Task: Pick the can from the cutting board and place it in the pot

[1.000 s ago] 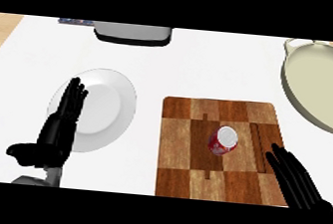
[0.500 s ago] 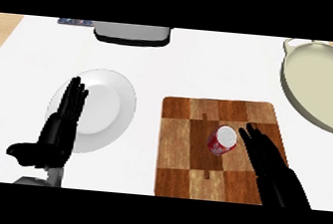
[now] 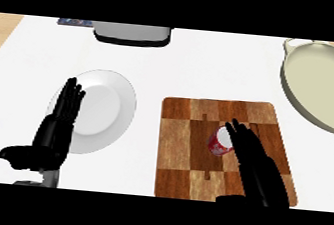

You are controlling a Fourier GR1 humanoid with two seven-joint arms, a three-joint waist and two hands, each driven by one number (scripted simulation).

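A small red can (image 3: 218, 141) with a white top stands near the middle of the checkered wooden cutting board (image 3: 183, 136). My right hand (image 3: 254, 165) lies over the board with straight fingers right beside the can, on its right, partly covering it. The pale cream pot (image 3: 321, 90) sits at the far right, cut by the view's edge. My left hand (image 3: 58, 125) rests open at the left, fingers up, over the edge of a white plate (image 3: 107, 109).
A grey appliance (image 3: 132, 33) stands at the back of the white counter. A small dark item (image 3: 75, 22) lies to its left. Light wood shows at the far left corner.
My right hand has moved left and forward from the board's right edge until its fingers sit against the can. The left hand has moved slightly left and the can has not moved.
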